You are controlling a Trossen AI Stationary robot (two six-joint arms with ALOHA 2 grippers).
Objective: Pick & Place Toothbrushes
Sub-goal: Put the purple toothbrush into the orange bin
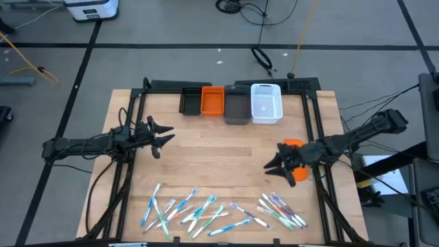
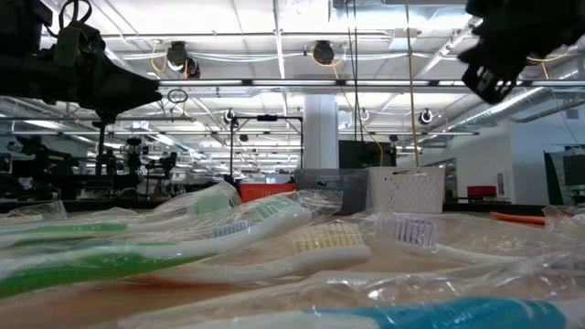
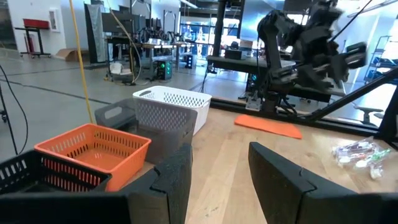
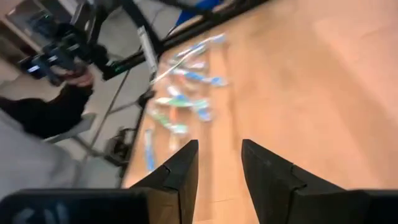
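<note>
Several toothbrushes in clear wrappers, with white, blue, green and pink handles, lie flat in two loose heaps by the table's near edge: a left heap and a right heap. They fill the low view's foreground and show in the right wrist view. My left gripper is open above the table's left middle, pointing right across the table. My right gripper is open above the table's right side, just beyond the right heap and clear of it.
Four bins stand in a row at the far edge: black, orange, grey and white. A flat orange block lies under my right arm. Bare wood lies between the grippers. A person sits beyond the table's near-left corner.
</note>
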